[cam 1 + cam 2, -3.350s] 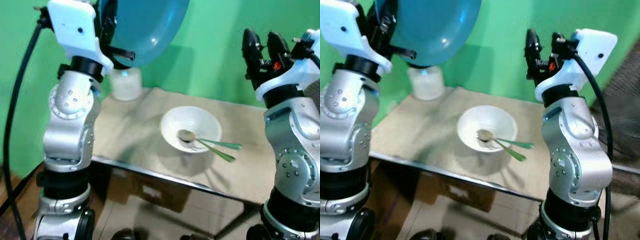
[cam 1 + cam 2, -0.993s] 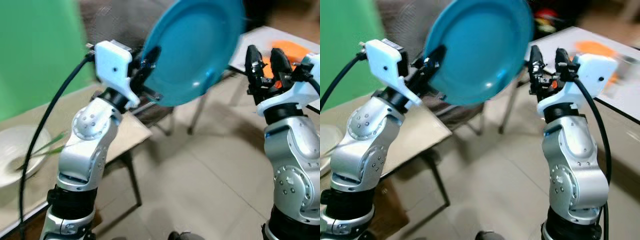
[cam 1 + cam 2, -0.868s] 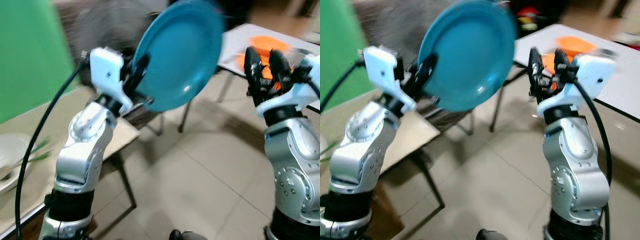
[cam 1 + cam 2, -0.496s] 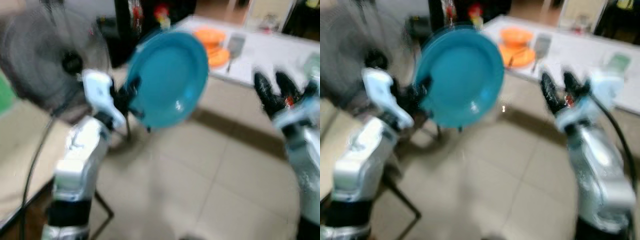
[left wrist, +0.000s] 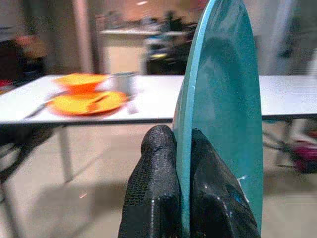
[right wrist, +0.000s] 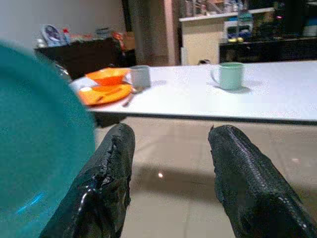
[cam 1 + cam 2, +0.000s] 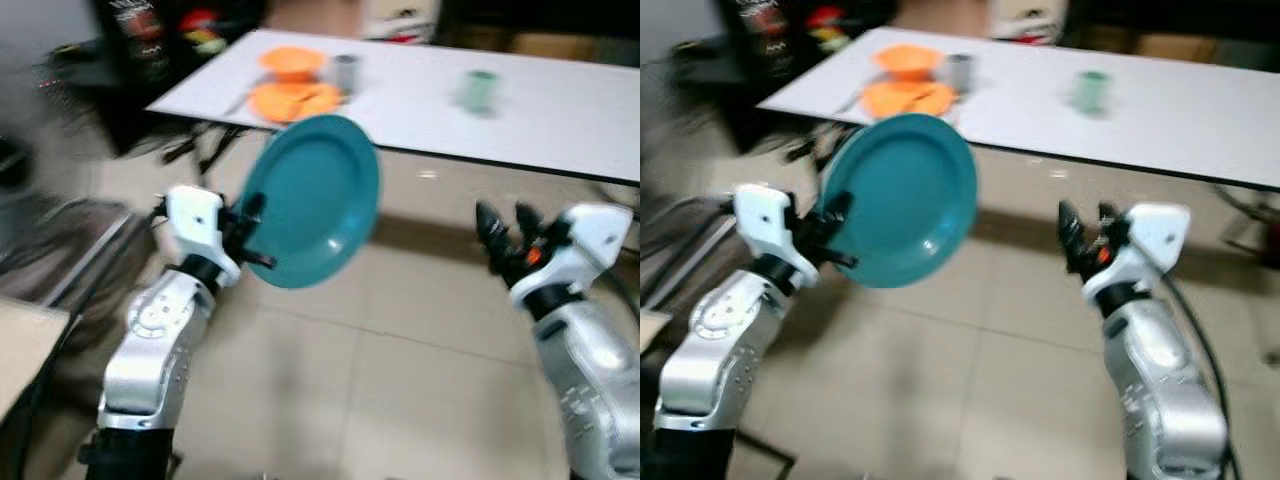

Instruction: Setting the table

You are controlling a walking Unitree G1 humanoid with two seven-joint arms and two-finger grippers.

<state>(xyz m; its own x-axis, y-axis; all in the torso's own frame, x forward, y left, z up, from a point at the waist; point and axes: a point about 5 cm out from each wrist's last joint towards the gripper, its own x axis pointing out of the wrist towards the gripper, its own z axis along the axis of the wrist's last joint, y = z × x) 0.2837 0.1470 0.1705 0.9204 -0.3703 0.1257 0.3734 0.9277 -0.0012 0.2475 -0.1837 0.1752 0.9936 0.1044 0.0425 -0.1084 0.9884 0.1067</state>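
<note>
Pale square floor tiles (image 7: pixel 400 330) run under a long white table (image 7: pixel 560 110) that crosses the far side of the room, with dark, blurred furniture at the far left behind it. No writing or label can be read anywhere; the head views are smeared.

On the left, the left gripper (image 5: pixel 174 148) is raised above the tiles, its two black textured fingers (image 5: pixel 151 198) pinched tight on the rim of a round teal plate (image 7: pixel 312 200). That plate is smooth and glossy with a shallow well and a raised lip, held nearly on edge and tilted, its face turned toward the robot's head, well short of the table.

On the table's left end sit a flat orange plate (image 7: pixel 292 100) with something thin lying on it, an orange bowl (image 7: pixel 292 62) just behind it, and a grey metal-looking cup (image 7: pixel 345 72) just beside them. Further right stands a pale green mug (image 6: pixel 229 75) with a handle, apart from the rest.

On the right, the right gripper (image 6: pixel 171 178) is held up over the floor, its rough black fingers (image 6: pixel 250 193) spread wide with nothing between them.
</note>
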